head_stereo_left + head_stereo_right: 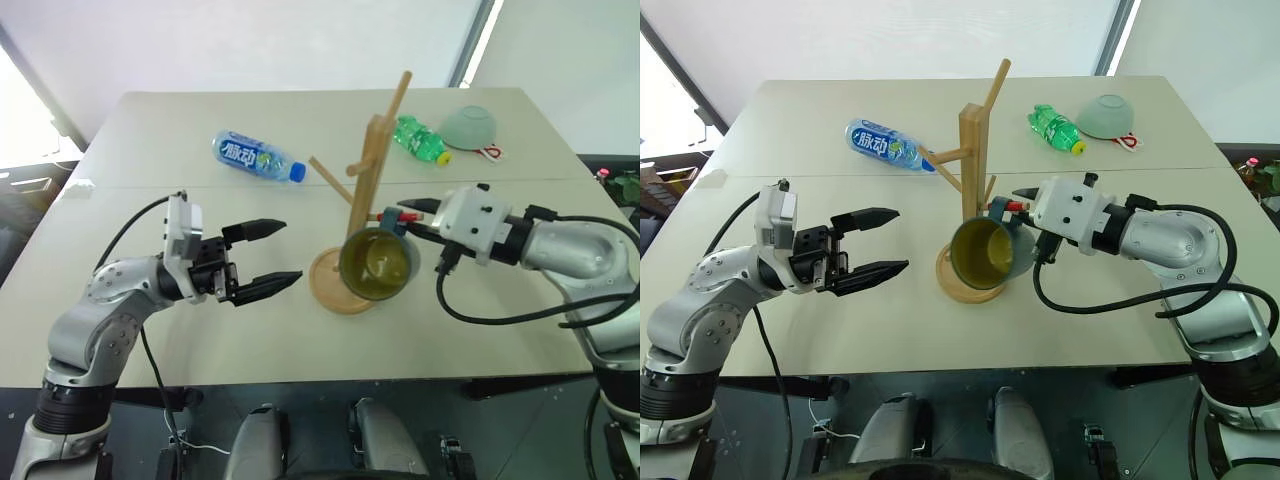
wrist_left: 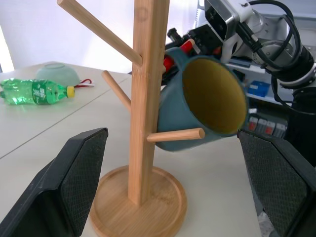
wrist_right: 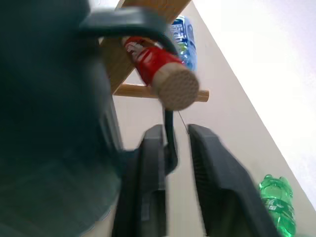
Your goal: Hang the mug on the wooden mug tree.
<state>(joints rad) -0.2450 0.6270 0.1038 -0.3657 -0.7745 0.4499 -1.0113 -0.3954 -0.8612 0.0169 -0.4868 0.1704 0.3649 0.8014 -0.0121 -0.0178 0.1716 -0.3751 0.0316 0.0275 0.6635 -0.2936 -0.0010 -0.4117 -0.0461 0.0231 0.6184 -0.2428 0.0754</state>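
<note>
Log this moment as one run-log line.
mug: handle looped over red-tipped peg of wooden mug tree | right gripper: jaws parted around handle | left gripper: open, beside tree

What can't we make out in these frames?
- Right gripper contact with the mug handle: blurred in the right wrist view.
- How far the handle sits on the red-tipped peg: the mug body covers it in the head views.
- Blue bottle label fine print: too small.

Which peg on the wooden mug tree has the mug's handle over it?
The red-tipped peg on the light wooden mug tree: the dusty-blue ceramic mug has its loop handle around it. The other pegs are plain wood and bare.
</note>
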